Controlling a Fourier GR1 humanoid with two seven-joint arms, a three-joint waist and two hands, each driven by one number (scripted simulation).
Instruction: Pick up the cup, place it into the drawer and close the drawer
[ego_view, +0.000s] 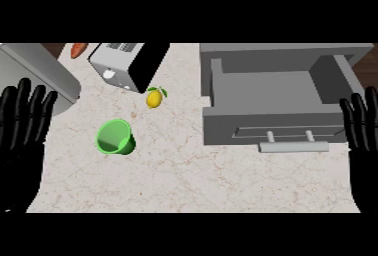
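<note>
A green cup (115, 137) stands upright on the marble counter (192, 180), left of centre, its mouth facing up. The grey drawer (269, 87) at the right stands pulled out and holds nothing I can see; its bar handle (293, 146) faces me. My left hand (22, 130) rests open at the left edge, fingers up, apart from the cup. My right hand (363, 130) rests open at the right edge, just beside the drawer's front corner.
A yellow lemon (153, 98) lies above the cup. A toaster (129, 64) stands at the back, with a carrot (78, 49) to its left. A grey box-like object (37, 70) fills the back left.
</note>
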